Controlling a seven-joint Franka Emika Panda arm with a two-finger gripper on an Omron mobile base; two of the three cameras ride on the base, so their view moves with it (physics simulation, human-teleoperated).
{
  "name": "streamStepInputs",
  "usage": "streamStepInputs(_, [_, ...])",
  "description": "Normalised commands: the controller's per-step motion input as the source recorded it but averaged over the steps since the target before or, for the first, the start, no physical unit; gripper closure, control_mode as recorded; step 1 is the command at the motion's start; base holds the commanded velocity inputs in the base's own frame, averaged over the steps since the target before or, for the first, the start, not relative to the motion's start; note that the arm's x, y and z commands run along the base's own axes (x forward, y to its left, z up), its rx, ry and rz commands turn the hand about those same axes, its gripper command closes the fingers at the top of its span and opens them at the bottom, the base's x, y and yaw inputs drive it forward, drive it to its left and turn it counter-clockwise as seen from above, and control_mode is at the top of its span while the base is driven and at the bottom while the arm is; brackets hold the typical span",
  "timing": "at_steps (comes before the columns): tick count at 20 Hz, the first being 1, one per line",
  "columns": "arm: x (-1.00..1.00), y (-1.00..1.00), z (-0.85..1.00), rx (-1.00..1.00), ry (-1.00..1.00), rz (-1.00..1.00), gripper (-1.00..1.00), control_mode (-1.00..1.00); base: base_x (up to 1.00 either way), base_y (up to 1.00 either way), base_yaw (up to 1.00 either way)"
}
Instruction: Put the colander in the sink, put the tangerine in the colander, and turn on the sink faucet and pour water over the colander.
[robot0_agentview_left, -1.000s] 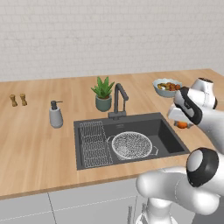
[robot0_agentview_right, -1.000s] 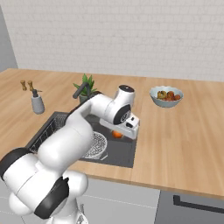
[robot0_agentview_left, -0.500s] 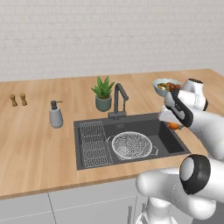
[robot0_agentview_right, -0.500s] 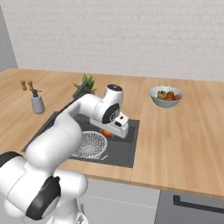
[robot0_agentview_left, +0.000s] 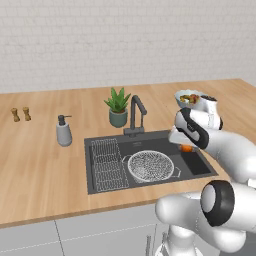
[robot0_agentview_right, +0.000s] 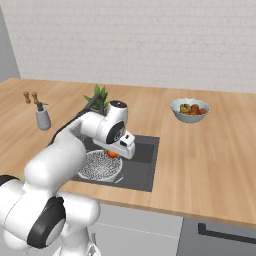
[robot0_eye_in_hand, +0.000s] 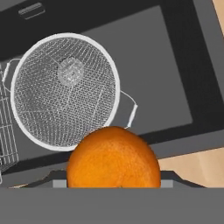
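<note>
Tangerine (robot0_eye_in_hand: 113, 157) looks light, firm and pretty slick being round, so the fingers (robot0_agentview_right: 114, 154) clamped across its middle seems right, and it's hanging over the sink (robot0_agentview_left: 200, 165) just right of the colander (robot0_agentview_left: 150, 166).

The arm is reaching forward, its wrist bending downward. The gripper (robot0_agentview_right: 116, 153) is pointing down, its jaws clamping the tangerine (robot0_eye_in_hand: 113, 157).
</note>
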Motion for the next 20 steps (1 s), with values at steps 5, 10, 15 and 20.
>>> streamStepInputs(5, [0.46,0.30,-0.59,0.00,0.02,0.06,1.00,-1.00,0.00,0.00,0.00])
streamStepInputs(10, [0.37,0.31,-0.68,0.00,0.04,0.06,1.00,-1.00,0.00,0.00,0.00])
streamStepInputs(15, [0.04,0.11,-0.43,0.00,0.04,0.03,1.00,-1.00,0.00,0.00,0.00])
streamStepInputs(20, [0.01,0.00,-0.27,0.00,0.00,0.02,1.00,-1.00,0.00,0.00,0.00])
